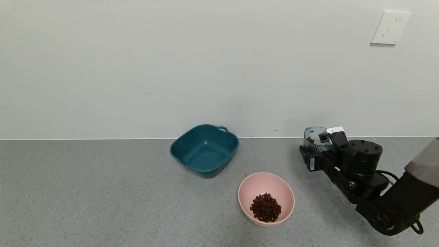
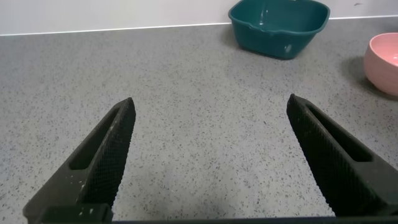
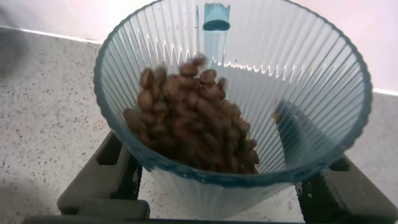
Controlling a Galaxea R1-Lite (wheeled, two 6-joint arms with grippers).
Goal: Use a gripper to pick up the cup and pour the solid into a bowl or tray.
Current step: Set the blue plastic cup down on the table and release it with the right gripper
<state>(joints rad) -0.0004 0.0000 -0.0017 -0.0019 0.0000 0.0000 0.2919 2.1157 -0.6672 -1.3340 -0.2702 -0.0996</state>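
My right gripper point(image 1: 312, 155) is shut on the cup point(image 1: 314, 138), a ribbed translucent blue-grey tumbler, to the right of the pink bowl point(image 1: 250, 187) and farther back, near the wall. In the right wrist view the cup point(image 3: 292, 81) fills the frame between the two black fingers point(image 3: 109, 177), with the gripper point(image 3: 224, 186) closed round its lower part. The solid point(image 3: 193, 121), brown bean-like pieces, lies heaped in the cup. More of the same pieces point(image 1: 265, 207) lie in the bowl. My left gripper point(image 2: 211, 109) is open and empty over bare counter.
A teal squarish tub point(image 1: 204, 151) with handles stands empty behind and left of the bowl; it also shows in the left wrist view point(image 2: 280, 28), beside the bowl's edge point(image 2: 384, 62). The grey speckled counter point(image 1: 85, 192) ends at a white wall. A wall socket point(image 1: 390, 27) is at the upper right.
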